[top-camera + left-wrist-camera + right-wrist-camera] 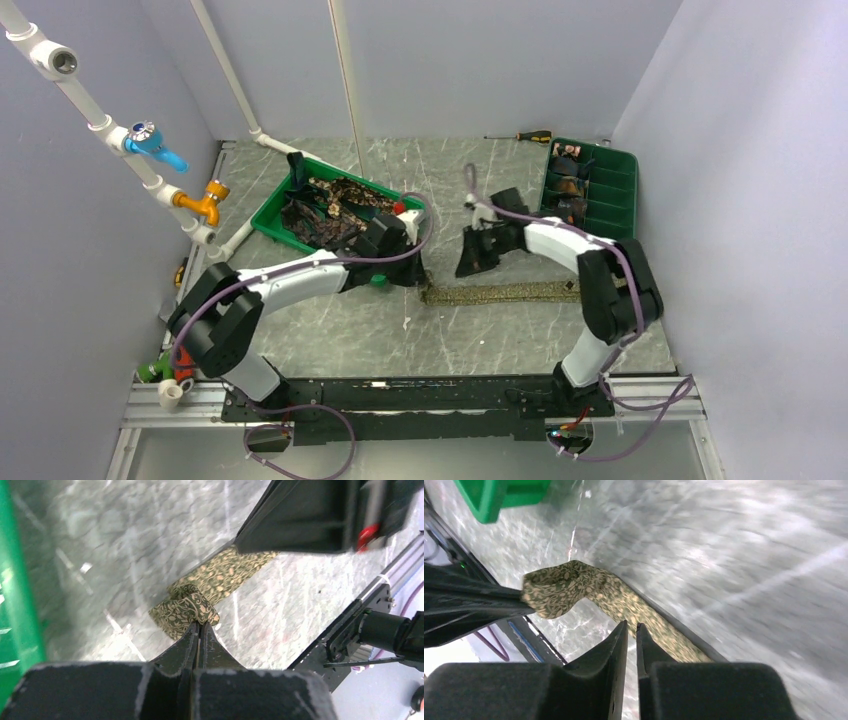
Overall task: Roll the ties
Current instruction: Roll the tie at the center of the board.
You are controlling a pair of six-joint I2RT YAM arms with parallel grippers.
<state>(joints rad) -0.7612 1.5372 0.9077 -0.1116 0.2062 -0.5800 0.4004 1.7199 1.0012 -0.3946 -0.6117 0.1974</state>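
An olive-tan patterned tie [505, 293] lies as a flat strip across the middle of the table. Its left end is folded up into a small loop [187, 607], and my left gripper [199, 625] is shut on that fold. My right gripper [631, 626] hovers just over the strip [644, 617], a little right of the fold [559, 587]. Its fingers stand a narrow gap apart with nothing between them. In the top view the left gripper [412, 272] and the right gripper [473, 258] are close together. More ties [335, 208] lie heaped in a tray, and small coils [568, 185] sit in another.
A green tray [268, 215] holding the loose ties stands at the back left, close behind my left arm. A green compartment tray [618, 200] is at the back right. A screwdriver [527, 136] lies by the back wall. White pipes with valves [150, 140] run along the left wall.
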